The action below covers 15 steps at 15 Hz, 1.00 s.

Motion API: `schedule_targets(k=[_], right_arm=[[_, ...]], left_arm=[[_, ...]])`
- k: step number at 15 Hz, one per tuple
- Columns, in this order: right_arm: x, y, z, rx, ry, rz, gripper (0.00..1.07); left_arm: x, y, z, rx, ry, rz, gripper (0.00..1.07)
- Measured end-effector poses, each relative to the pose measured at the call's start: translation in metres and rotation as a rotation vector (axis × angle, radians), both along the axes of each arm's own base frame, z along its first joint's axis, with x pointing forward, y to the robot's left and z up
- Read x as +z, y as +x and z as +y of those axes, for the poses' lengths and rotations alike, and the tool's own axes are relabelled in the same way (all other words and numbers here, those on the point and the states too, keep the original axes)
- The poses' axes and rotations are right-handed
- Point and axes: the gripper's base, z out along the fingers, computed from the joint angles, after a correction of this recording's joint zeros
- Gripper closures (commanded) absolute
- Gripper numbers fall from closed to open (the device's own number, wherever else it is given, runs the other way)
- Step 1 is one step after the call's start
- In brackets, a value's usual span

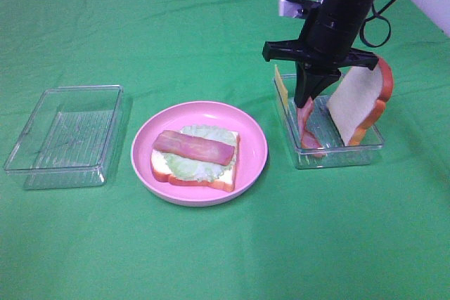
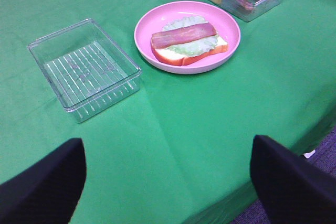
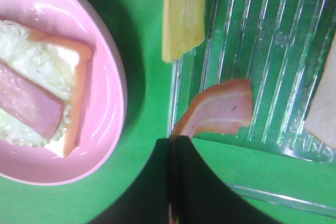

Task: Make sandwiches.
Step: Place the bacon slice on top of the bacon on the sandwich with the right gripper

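Observation:
An open sandwich [image 1: 195, 166] lies on the pink plate [image 1: 254, 138]: a bread slice with lettuce [image 1: 205, 133] and a bacon strip [image 1: 193, 147] on top. My right gripper [image 1: 308, 100] reaches down into the right tray [image 1: 344, 154] and is shut on a second bacon strip [image 3: 223, 111], pinched at one end. In that tray a bread slice [image 1: 358, 107] stands on edge and a yellow cheese square [image 3: 182, 11] leans on the wall. My left gripper [image 2: 168, 182] hangs open over the table's near edge, nothing between its fingers [image 2: 42, 187].
An empty clear tray [image 1: 67, 135] sits left of the plate on the green cloth. The table's front edge [image 2: 294, 135] runs close under the left gripper.

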Motion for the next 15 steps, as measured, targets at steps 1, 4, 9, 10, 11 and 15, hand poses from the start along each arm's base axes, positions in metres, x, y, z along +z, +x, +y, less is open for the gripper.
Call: schedule_targets(k=[1,4,9,10,11,15], right_arm=[[0.014,0.004,0.001,0.008,0.009,-0.019,1.07],[0.045,-0.001,-0.001,0.01,0.027,-0.093,1.07],[0.129,-0.032,-0.008,-0.016,0.114,-0.271,1.07],[0.137,-0.036,-0.008,-0.018,0.136,-0.284,1.07],[0.15,-0.043,-0.007,-0.008,0.182,-0.305,1.07],[0.156,-0.049,0.011,0.107,0.398,-0.28,1.07]], left_arm=[[0.0,0.0,0.0,0.0,0.0,0.0,0.26],[0.0,0.0,0.0,0.0,0.0,0.0,0.26],[0.0,0.0,0.0,0.0,0.0,0.0,0.26],[0.0,0.0,0.0,0.0,0.0,0.0,0.26],[0.0,0.0,0.0,0.0,0.0,0.0,0.26],[0.0,0.0,0.0,0.0,0.0,0.0,0.26]])
